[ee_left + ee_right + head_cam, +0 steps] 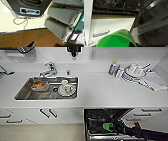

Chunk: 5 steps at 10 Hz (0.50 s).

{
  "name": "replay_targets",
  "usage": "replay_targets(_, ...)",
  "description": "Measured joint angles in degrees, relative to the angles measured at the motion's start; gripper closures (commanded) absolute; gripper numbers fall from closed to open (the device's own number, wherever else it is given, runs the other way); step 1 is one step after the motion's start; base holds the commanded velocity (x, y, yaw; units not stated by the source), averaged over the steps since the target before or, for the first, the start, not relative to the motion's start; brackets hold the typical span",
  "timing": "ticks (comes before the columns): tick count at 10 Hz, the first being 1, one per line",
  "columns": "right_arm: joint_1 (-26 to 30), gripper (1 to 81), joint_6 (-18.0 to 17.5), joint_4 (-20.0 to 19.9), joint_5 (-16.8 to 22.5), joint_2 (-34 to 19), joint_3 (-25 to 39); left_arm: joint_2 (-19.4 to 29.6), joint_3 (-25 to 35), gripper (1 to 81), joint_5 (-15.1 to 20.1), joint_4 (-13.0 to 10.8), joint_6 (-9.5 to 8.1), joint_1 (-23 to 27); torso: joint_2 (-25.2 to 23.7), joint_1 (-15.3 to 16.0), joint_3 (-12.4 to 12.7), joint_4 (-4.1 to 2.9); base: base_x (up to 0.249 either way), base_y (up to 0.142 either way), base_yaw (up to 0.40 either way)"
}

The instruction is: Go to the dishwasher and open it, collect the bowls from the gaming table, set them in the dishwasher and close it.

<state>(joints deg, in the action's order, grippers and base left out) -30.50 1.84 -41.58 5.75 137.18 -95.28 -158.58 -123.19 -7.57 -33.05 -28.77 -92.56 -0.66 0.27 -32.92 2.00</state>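
Note:
The dishwasher stands open below the white counter, its dark interior and rack showing. A bright green bowl hangs just above the lower rack, and my right gripper reaches in from the right, shut on it. In the right wrist view the same bowl looms close, with the rack and the steel inner door beyond it. The left wrist view shows floor, and the state of my left gripper is not readable there. The gaming table is out of view.
A steel sink with a tap holds a food container and white crockery. Stacked white dishes and a bottle sit at the counter's back right. White cabinet doors flank the dishwasher. Grey bins stand by my base.

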Motion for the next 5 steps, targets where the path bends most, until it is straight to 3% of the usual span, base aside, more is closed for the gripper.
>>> replay_targets(1, 2.06, 81.1, 0.0, -0.91, 1.57, 1.13, -1.82, -1.55, -1.95, 1.0, 1.6, -0.2, 0.02, -0.02, -0.02, 0.0, 0.0, 0.0, 0.0, 0.0, 0.0)
replay_targets(2, 3.8, 1.0, -0.05, -2.05, 2.65, 1.99, -3.5, -3.04, -3.77, 1.0, 3.04, -0.24, 0.05, -0.05, 0.0, 0.0, 0.0, 0.0, 0.0, 0.0, 0.0)
replay_targets(5, 5.39, 1.0, -1.4, -2.73, 9.42, 1.88, -5.96, -5.27, -6.44, 1.0, 4.29, -0.55, 0.09, -0.33, 0.0, 0.02, 0.0, 0.0, 0.0, 0.0, 0.0)
